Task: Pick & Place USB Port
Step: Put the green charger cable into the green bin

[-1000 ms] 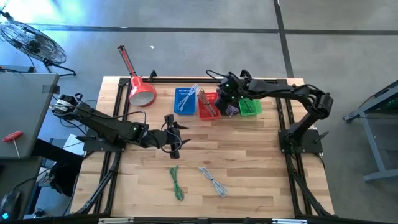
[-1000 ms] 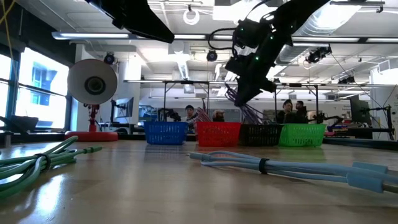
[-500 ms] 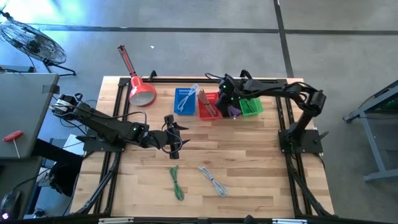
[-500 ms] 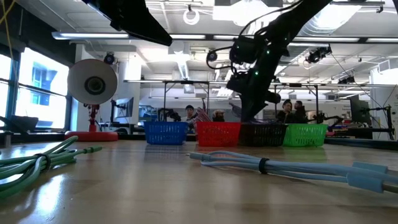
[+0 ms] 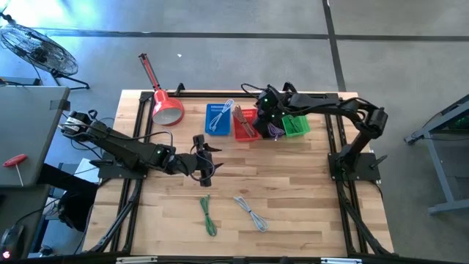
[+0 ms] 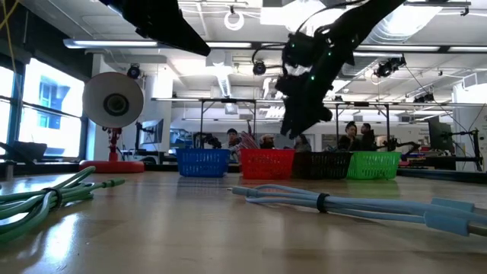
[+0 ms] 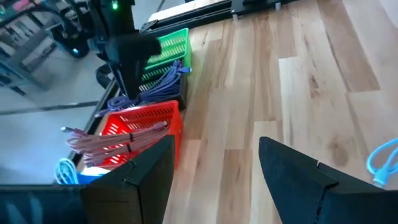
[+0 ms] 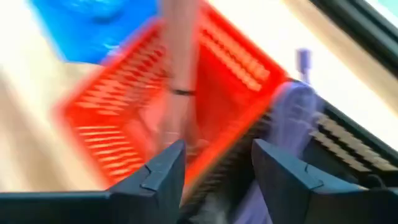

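Observation:
My right gripper [image 5: 265,117] hangs open over the row of baskets at the table's far side, above the red basket [image 8: 186,93] and the dark basket [image 6: 319,164], with nothing between its fingers. A purple cable [image 5: 275,130] lies in the dark basket, one plug end [image 8: 303,59] sticking up past the rim. My left gripper [image 5: 208,161] waits open mid-table, left of centre. A green cable [image 5: 208,215] and a light blue cable [image 5: 251,213] lie on the wood near the front edge.
A blue basket [image 5: 218,119] with a pale cable, the red basket [image 5: 245,125] with a pink cable [image 7: 118,134], and a green basket [image 5: 295,126] stand in the row. A red lamp [image 5: 165,103] sits at the far left. Bare wood lies between baskets and loose cables.
My right gripper came down with the purple cable hanging from it to the dark basket, opened and let go. The cable now lies in that basket. The gripper has since risen a little and shifted slightly toward the red basket.

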### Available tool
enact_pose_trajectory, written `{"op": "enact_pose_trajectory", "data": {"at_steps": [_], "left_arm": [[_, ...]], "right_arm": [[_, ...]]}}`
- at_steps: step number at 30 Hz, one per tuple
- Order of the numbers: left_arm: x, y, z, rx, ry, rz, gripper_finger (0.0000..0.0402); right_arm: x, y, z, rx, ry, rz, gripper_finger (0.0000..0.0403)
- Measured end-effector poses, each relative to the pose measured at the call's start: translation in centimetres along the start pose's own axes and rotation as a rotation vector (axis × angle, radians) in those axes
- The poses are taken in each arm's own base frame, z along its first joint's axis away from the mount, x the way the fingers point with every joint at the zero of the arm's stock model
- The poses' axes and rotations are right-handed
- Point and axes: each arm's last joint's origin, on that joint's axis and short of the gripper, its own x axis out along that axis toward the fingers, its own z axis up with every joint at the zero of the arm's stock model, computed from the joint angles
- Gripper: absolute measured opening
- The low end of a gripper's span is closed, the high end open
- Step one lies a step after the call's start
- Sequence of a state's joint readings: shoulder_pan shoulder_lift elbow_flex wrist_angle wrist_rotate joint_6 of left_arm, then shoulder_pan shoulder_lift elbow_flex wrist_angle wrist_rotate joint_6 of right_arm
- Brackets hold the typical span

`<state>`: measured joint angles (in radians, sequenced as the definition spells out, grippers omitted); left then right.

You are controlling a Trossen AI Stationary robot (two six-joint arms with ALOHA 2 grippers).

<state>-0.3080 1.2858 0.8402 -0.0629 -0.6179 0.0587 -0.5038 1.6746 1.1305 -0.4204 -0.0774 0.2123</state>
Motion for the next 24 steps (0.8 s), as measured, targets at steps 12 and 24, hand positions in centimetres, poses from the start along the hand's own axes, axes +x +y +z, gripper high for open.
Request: {"op": "enact_pose_trajectory", "data": {"at_steps": [12, 24], "left_arm": [[-1.4, -0.8, -3.2, 0.309, 0.275, -0.289, 0.0225], [-5.5, -5.6, -3.6, 0.465, 0.215, -0.557, 0.0225]], "right_arm": [[-3.2, 7.3, -1.2, -0.320, -0.027, 0.419, 0.0192], [-4.3, 14.8, -4.7, -0.489, -0.022, 0.548, 0.0193]]}}
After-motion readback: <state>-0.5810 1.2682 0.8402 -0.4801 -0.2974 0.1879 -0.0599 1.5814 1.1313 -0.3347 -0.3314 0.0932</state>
